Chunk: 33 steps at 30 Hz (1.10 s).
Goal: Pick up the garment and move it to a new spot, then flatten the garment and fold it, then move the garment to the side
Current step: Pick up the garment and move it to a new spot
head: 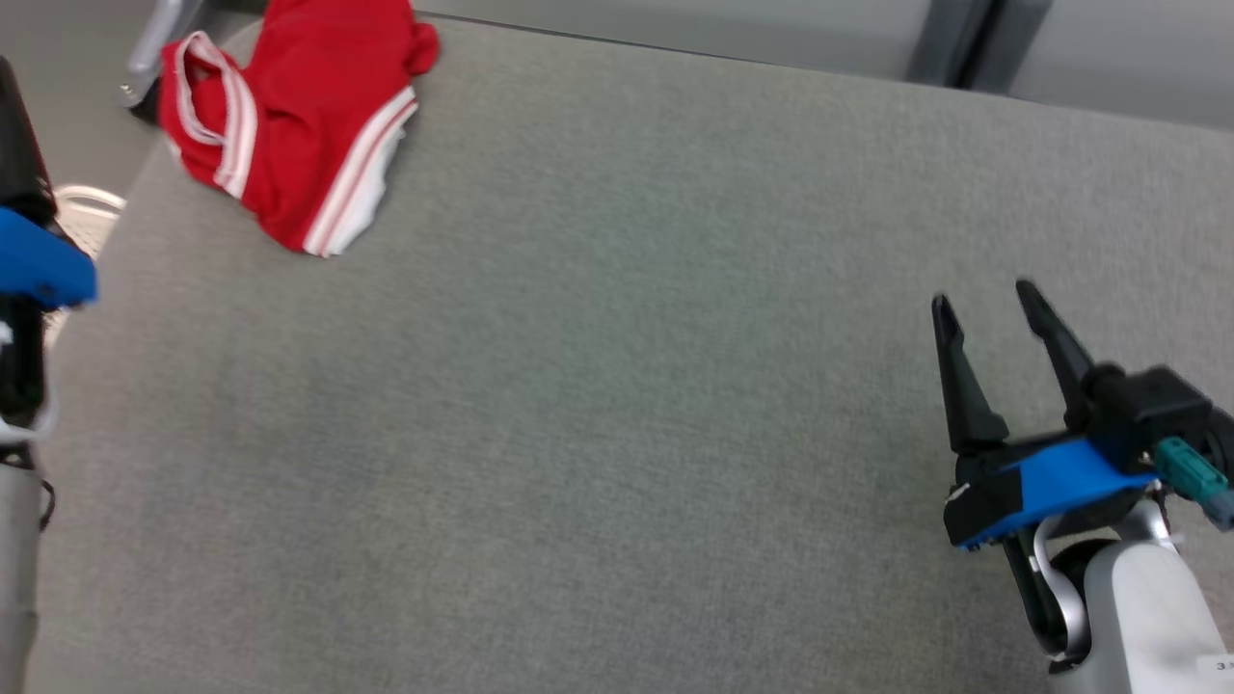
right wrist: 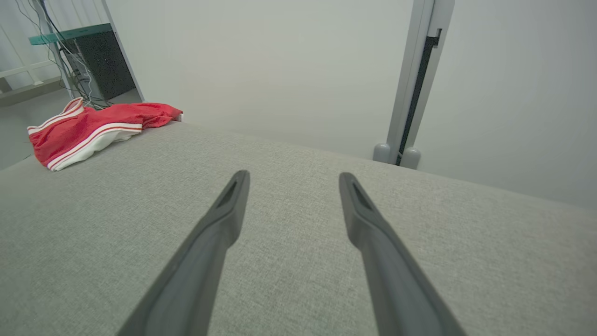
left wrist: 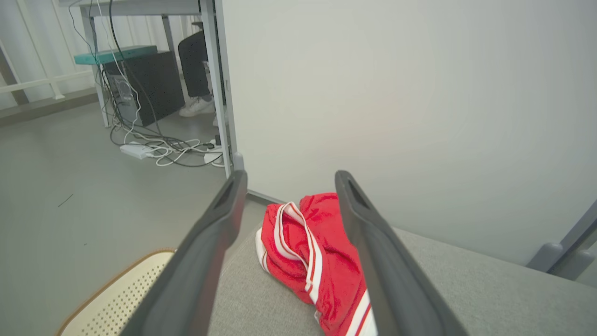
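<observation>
- The garment (head: 289, 125), red with white stripes along its hems, lay in a crumpled heap at the far left corner of the grey padded surface (head: 617, 386), close to its edge.
- I judged that none of the task was done. The garment had not been lifted or carried to a new spot on the grey padded surface, and it showed no flattening or tidy fold.
- My left gripper (left wrist: 290, 176) stood with its jaws spread wide and nothing between them. It hung off the left edge of the grey padded surface and pointed toward the far left corner, so the garment showed between my two fingers in the left wrist view. As far as I could tell, I was not touching the cloth.
- My right gripper (head: 983, 299) was also spread wide and empty. It sat low over the near right part of the grey padded surface, well apart from the garment.
- Every step was left to do: the pickup and move, the flattening, the fold, and the final shift to the side.
- I could read no brand or print on the garment.
- A white sticker (head: 1220, 665) on my right forearm carried small characters, but they were cut off and too small to read.
</observation>
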{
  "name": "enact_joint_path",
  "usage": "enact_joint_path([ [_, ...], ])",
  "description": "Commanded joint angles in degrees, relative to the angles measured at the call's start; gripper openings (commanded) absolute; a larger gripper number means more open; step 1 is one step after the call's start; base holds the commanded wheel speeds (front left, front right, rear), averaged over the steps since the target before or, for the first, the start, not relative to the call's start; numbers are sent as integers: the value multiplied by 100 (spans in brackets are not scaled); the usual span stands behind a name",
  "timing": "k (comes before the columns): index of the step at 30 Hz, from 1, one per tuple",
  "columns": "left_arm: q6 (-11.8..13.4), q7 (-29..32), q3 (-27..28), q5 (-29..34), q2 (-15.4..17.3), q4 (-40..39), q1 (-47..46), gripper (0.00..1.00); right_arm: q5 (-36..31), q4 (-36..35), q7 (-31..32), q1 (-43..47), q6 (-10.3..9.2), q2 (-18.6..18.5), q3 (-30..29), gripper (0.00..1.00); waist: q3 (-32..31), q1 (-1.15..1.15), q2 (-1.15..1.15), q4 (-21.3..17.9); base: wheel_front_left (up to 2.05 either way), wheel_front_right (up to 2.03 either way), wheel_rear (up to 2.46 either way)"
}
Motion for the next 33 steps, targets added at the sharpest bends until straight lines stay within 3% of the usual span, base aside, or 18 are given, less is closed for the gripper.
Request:
enact_joint_path([
  [1,-44,309,-39,-32,138,311,-240,100,-71,-117,75,-135,1,-22,39,100,191,-1,-1,-72,0,0,0],
  [6,-58,737,-103,-177,70,1190,-694,100,-230,-413,264,-335,1,-23,114,100,725,-1,-1,-288,0,0,0],
  [12,-227,620,-90,-360,-207,1908,-835,100,-416,-684,414,-485,1,-22,133,100,1185,-1,-1,-419,0,0,0],
  [24,-743,-173,-111,-504,-400,3063,-1392,100,-546,-1032,568,-463,1,-22,150,100,1681,-1,-1,-660,0,0,0],
  [31,-805,-571,-219,-381,-353,3481,-1778,99,-540,-1116,580,-449,1,-22,187,100,1779,-1,-1,-793,0,0,0],
  [32,-815,-656,-215,-388,-360,3518,-1822,42,-531,-1120,572,-448,1,-22,176,100,1784,-1,-1,-803,0,0,0],
  [33,-832,-749,-227,-372,-369,3539,-1857,8,-525,-1120,559,-450,1,-22,167,100,1787,-1,-1,-810,0,0,0],
])
